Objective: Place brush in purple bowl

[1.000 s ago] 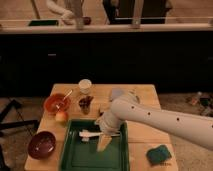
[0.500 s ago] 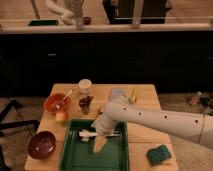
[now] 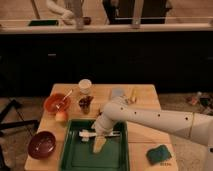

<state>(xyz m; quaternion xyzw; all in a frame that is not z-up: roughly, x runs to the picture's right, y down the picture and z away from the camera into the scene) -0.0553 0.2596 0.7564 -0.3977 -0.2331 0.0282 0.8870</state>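
The white brush (image 3: 86,134) lies flat in the green tray (image 3: 72,157), handle pointing right and partly hidden under my gripper. My gripper (image 3: 98,132) comes in from the right on a white arm and sits right over the middle of the brush, at the tray's far part. The purple bowl (image 3: 41,144) stands on the table's front left corner, left of the tray and apart from the gripper; it looks empty.
An orange bowl (image 3: 56,103) with a spoon, a white cup (image 3: 85,86), a round fruit (image 3: 61,116) and a dark object (image 3: 85,103) stand behind the tray. A pale yellowish finger of my gripper is over the tray. A green sponge (image 3: 159,154) lies front right.
My gripper has shifted slightly left and down over the brush in the tray. The brush and bowls have not moved.
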